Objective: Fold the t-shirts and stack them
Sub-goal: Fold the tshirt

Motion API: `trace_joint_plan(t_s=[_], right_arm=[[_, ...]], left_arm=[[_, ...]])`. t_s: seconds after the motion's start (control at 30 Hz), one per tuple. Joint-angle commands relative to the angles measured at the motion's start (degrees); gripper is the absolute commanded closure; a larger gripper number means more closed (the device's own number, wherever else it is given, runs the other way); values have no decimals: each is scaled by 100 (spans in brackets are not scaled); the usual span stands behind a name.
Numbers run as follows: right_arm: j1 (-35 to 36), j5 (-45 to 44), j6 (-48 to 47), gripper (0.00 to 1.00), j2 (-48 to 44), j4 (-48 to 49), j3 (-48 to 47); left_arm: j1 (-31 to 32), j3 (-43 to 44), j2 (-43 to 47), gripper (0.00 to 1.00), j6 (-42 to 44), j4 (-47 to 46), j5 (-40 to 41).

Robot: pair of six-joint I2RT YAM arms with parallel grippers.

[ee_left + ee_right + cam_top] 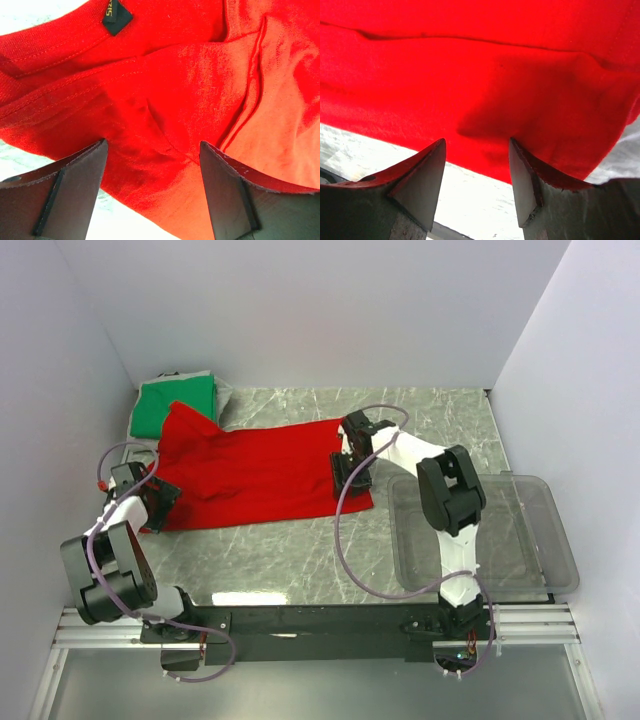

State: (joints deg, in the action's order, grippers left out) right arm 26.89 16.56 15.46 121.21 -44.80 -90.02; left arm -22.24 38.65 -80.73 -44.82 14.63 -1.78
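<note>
The red t-shirt (pixel 255 475) lies spread across the middle of the marble table, partly folded lengthwise. The green t-shirt (pixel 178 403) sits folded at the back left corner, with the red shirt's far left corner lying over its front edge. My left gripper (pixel 155 495) is at the red shirt's left end, by the collar. It is open, and red cloth (pixel 190 90) and a black size tag (pixel 116 16) lie below its fingers (pixel 75 190). My right gripper (pixel 350 468) is open over the shirt's right end, its fingertips at the cloth's edge (pixel 485 100).
A clear plastic bin (pixel 540 570) stands on the right side of the table, beside the right arm. White walls enclose the table at the back and both sides. Bare marble (pixel 270 555) shows between the red shirt and the arm bases.
</note>
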Motion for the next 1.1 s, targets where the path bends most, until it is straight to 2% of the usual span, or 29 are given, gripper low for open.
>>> trace_joint_plan(t_s=[0.0, 0.27, 0.43, 0.67, 0.8, 1.07], right_arm=[[0, -223, 35, 39, 1, -188, 870], [44, -4, 132, 39, -782, -223, 2232], [219, 128, 141, 39, -1099, -328, 2550], [474, 85, 264, 39, -1442, -539, 2691], [492, -3, 361, 39, -1732, -574, 2656], [492, -170, 414, 39, -2013, -943, 1752]], left_arm=[[-184, -455, 65, 18, -53, 460, 90], [-325, -956, 1137, 18, -343, 936, 161], [-325, -974, 1612, 17, -703, 1252, 389], [-325, -632, 1982, 16, -1038, 1858, 617], [-281, -350, 2061, 16, -775, 2087, 767], [772, -42, 2324, 24, -580, 2149, 899]])
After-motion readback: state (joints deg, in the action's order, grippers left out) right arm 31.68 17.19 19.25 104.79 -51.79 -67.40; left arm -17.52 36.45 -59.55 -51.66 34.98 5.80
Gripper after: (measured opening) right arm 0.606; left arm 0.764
